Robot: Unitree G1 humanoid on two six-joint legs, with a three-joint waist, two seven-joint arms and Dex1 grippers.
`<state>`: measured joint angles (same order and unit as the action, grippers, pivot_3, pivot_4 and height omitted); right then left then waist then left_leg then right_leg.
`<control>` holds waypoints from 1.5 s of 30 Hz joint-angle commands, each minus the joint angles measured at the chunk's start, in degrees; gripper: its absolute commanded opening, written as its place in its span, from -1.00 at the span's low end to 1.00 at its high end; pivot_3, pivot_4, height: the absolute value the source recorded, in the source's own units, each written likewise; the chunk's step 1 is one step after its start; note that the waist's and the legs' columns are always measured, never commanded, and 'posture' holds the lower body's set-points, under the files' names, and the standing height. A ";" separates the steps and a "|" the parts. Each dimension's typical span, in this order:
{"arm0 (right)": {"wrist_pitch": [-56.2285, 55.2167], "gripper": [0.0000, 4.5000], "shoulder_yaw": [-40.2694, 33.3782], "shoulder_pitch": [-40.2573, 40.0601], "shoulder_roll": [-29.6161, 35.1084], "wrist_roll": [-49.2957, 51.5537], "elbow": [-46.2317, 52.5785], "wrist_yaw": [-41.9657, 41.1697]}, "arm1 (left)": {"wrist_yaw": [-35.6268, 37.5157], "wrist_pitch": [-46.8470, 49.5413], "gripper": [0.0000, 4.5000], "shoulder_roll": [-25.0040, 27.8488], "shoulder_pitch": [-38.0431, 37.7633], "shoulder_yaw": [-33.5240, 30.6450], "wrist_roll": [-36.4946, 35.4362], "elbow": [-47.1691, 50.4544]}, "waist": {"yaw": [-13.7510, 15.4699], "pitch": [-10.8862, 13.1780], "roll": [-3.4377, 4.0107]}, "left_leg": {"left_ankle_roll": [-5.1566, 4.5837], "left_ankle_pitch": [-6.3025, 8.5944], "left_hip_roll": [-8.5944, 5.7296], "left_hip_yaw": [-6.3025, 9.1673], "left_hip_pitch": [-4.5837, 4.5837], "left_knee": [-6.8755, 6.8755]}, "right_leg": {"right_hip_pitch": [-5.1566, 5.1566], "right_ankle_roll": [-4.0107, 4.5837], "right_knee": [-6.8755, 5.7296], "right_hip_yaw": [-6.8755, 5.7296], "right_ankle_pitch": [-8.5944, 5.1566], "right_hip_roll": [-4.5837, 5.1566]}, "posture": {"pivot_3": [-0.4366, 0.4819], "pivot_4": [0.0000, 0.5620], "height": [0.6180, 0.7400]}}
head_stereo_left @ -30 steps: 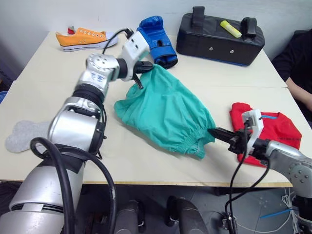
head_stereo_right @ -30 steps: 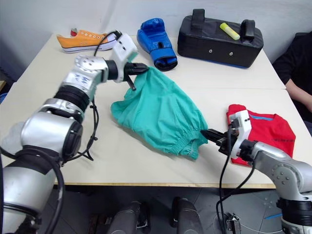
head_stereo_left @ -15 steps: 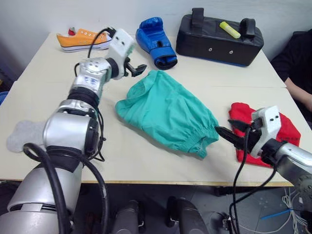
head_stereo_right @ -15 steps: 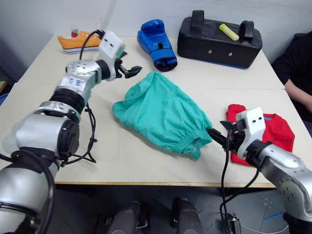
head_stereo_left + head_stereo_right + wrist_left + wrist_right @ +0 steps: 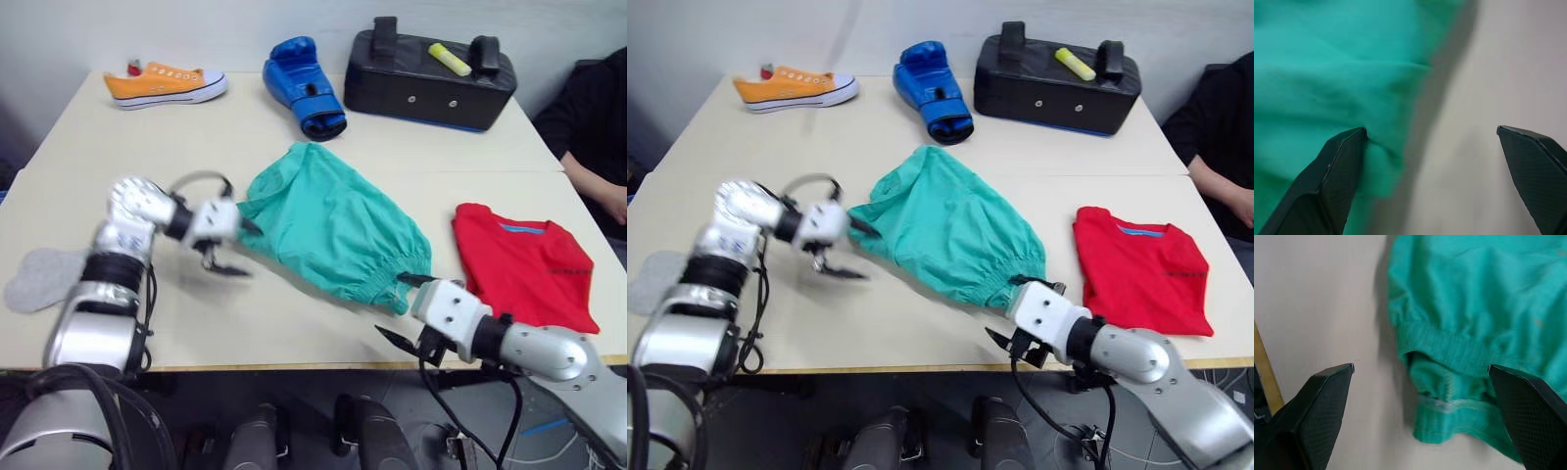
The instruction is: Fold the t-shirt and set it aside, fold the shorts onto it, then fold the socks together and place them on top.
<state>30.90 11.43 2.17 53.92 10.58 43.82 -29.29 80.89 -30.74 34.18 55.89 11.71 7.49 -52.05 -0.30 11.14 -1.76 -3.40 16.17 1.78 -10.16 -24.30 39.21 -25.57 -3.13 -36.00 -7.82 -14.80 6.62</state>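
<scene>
The work surface is a pale beige table (image 5: 294,323) with a light wood front edge; a seam crosses its top from side to side. A plain light wall (image 5: 147,29) stands directly behind the far edge. Along that far edge lie an orange sneaker (image 5: 165,81), a blue boxing glove (image 5: 302,86) and a black padded case (image 5: 427,73) with a yellow marker (image 5: 448,58) on top. A person in dark clothing (image 5: 593,127) sits at the table's right side. Lighting is even, with soft shadows.

Orange sneaker (image 5: 164,82), blue boxing glove (image 5: 303,83), black pad (image 5: 429,70).
</scene>
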 commanded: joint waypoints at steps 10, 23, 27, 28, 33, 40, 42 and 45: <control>-15.35 0.98 13.09 9.17 -4.76 -27.19 -13.34 -1.45 | -31.96 -14.74 1.00 -3.05 11.61 7.40 16.52 -16.24 | 0.99 -0.07 -0.03 | -0.27 0.16 -0.08 -0.14 0.05 0.02 | 0.10 -0.14 0.07 -0.02 0.09 0.06 | -0.05 -0.47 1.00; -23.68 -0.82 7.13 3.54 -5.26 -28.35 -17.49 -4.84 | -25.85 -9.54 -0.10 -4.59 10.40 2.42 8.80 -17.53 | 0.92 -0.15 -0.07 | -0.30 0.12 -0.09 -0.15 0.12 0.05 | 0.15 -0.16 0.03 -0.02 0.10 0.03 | -0.05 -0.47 1.00; -29.12 -1.00 3.58 1.79 -3.48 -26.32 -17.95 -7.04 | -18.07 -6.01 -0.74 -2.47 6.64 -0.98 3.03 -12.48 | 0.22 -0.15 -0.08 | -0.28 0.11 -0.08 -0.16 0.12 0.05 | 0.16 -0.16 0.04 -0.05 0.08 -0.03 | -0.05 -0.47 1.00; -31.31 -1.00 2.52 1.29 -2.82 -25.47 -18.32 -7.61 | -15.44 -4.24 -0.90 -1.30 4.57 -1.98 1.01 -9.40 | 0.12 -0.15 -0.07 | -0.27 0.11 -0.07 -0.16 0.12 0.05 | 0.15 -0.16 0.04 -0.05 0.07 -0.03 | -0.05 -0.47 1.00; -45.47 -1.00 -2.21 -0.26 1.15 -20.68 -22.77 -10.89 | -5.52 17.47 -0.98 7.94 -16.34 -6.57 -11.69 25.20 | -1.82 -0.12 -0.02 | -0.05 0.05 0.07 -0.18 0.21 -0.01 | 0.15 -0.05 -0.07 0.04 -0.01 -0.03 | -0.05 -0.47 1.00; -67.03 -1.00 -1.87 4.55 4.41 -22.04 -38.54 -12.50 | -15.90 48.73 -0.98 15.60 -50.25 -18.16 -23.31 72.43 | -1.27 0.00 0.10 | 0.27 0.23 0.09 0.01 1.19 -0.15 | 1.06 -0.08 0.01 0.25 -0.38 -0.07 | -0.05 -0.47 1.00; -70.95 -1.00 -0.81 7.13 3.91 -23.77 -42.64 -12.26 | -18.75 52.05 -0.98 15.49 -53.82 -19.55 -23.65 76.87 | -0.61 -0.02 0.21 | 0.54 0.45 0.08 0.16 1.23 -0.15 | 1.15 0.02 0.10 0.17 -0.43 -0.05 | -0.05 -0.47 1.00; -72.29 -1.00 -0.18 9.22 2.93 -22.56 -45.31 -13.13 | -22.38 56.37 -0.98 15.38 -57.06 -20.69 -23.55 80.52 | -0.28 -0.07 0.30 | 0.58 0.43 0.09 0.16 1.24 -0.18 | 1.15 0.08 0.10 0.23 -0.43 -0.01 | -0.05 -0.47 1.00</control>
<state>-41.33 11.87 11.01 56.90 -12.71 0.68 -41.78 60.82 22.98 48.60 0.00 -6.28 -15.89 26.57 -0.57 11.07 -1.45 -2.79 16.61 1.88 -10.00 -23.06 39.01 -24.45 -3.01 -35.96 -7.57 -15.24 6.61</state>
